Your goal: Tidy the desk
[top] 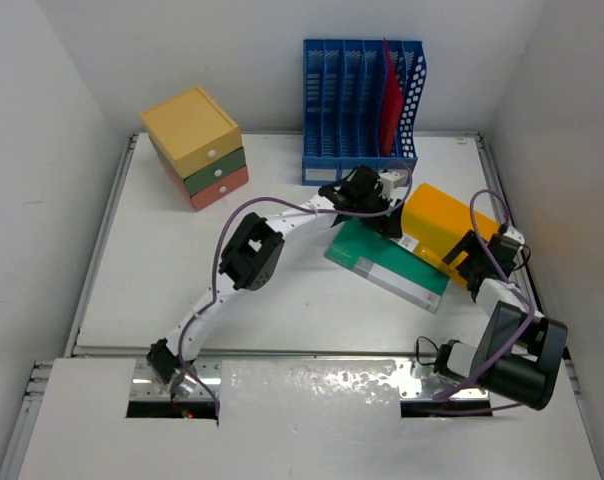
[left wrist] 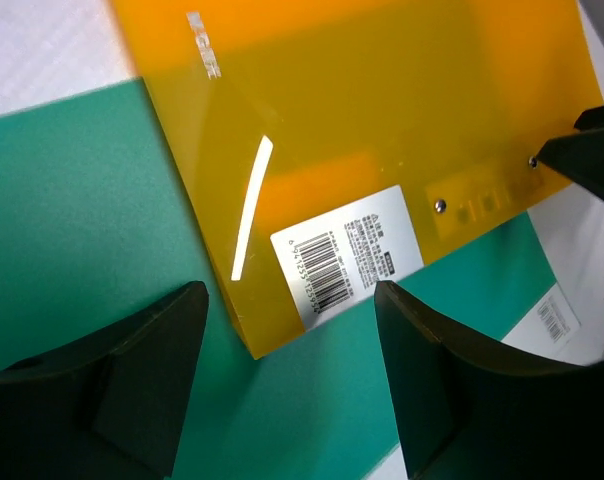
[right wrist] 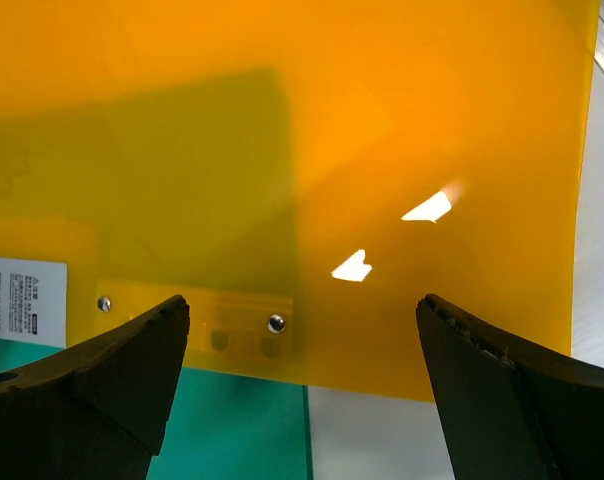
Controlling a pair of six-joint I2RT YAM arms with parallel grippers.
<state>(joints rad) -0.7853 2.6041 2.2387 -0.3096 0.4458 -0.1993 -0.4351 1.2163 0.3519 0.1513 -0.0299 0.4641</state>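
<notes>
left gripper (left wrist: 290,300) fingers fill the bottom of its wrist view. jaws well apart, straddling the near corner of the yellow folder (left wrist: 382,100) beside its barcode label (left wrist: 347,255). nothing pinched. right gripper (right wrist: 302,305) gapes wide over the same folder's clip edge, also empty; one of its fingertips pokes into the left wrist view at the far right.

yellow folder lies flat, overlapping the green folder (left wrist: 82,200), both right of centre on the desk (top: 182,290). desk is the white top under everything, arms bolted at its near edge. blue rack (top: 342,100) at the back, touching the wall, red folder (top: 389,95) standing in one right-hand slot. drawer box (top: 195,145) back left.

my read: step is grabbing the yellow folder, probably to file it in the rack.

how to do it well:
- go for a corner that overhangs, so one finger gets underneath; cannot tell from these views how much lip is free
- pinch yellow only. if the lower finger catches green, both drag
- close both sides before lifting, thin plastic will sag and twist from one corner
- keep off the label, glossy and likely slick
- tip it upright before the rack, pick a free slot away from the red one
</notes>
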